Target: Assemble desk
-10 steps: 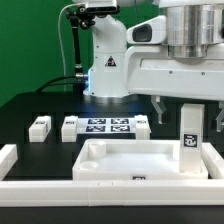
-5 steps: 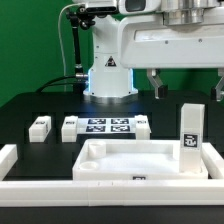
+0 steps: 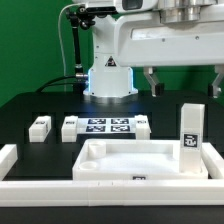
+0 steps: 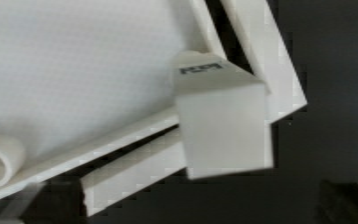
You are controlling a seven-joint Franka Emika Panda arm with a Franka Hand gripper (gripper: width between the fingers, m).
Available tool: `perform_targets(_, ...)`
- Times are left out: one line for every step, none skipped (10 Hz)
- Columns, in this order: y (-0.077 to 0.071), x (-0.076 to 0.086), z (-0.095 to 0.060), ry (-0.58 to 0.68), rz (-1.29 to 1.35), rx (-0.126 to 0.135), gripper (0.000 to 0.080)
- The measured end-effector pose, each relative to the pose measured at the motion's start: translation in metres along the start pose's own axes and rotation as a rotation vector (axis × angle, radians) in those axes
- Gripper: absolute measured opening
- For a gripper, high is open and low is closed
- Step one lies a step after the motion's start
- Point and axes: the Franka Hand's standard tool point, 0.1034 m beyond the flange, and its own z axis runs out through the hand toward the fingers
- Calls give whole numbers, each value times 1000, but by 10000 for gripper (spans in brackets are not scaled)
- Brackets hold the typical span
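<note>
Nearest, the desk top (image 3: 140, 162) is laid flat, rim up. A leg (image 3: 190, 130) is stood upright at its 4 o'clock corner. Above, clear of it, the gripper (image 3: 185, 88) is spread wide and empty, the leg at its 6 o'clock.

Exterior view, right of frame. The gripper (image 3: 184, 88) has risen from its position a second ago, when its fingers (image 3: 152, 82) flanked the top of the upright leg (image 3: 190, 130). They now hang clear above that leg, in the upper right of the frame. The arm (image 3: 165, 40) has lifted with it, its wrist largely past the top edge. Over the last half second the gripper drifted only slightly toward the frame's left.
</note>
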Motion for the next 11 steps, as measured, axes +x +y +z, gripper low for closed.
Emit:
perform_targets(5, -14, -2, 0, -35, 1, 649)
perform_targets(11, -27, -1, 6, -83, 1, 649)
perform_targets(10, -31, 0, 15, -179, -7, 649)
perform_targets(11, -30, 1, 14, -240, -8, 649)
perform_targets(12, -30, 1, 14, -274, -9, 649)
perform_targets(12, -30, 1, 14, -372, -10, 649)
perform_targets(13, -30, 2, 14, -446, -10, 649)
perform_targets(25, -36, 17, 27, -497, -13, 649)
perform_targets(46, -58, 39, -9, -494, -30, 649)
perform_targets(57, -72, 50, -62, -483, -44, 649)
perform_targets(59, -76, 55, -72, -483, -47, 649)
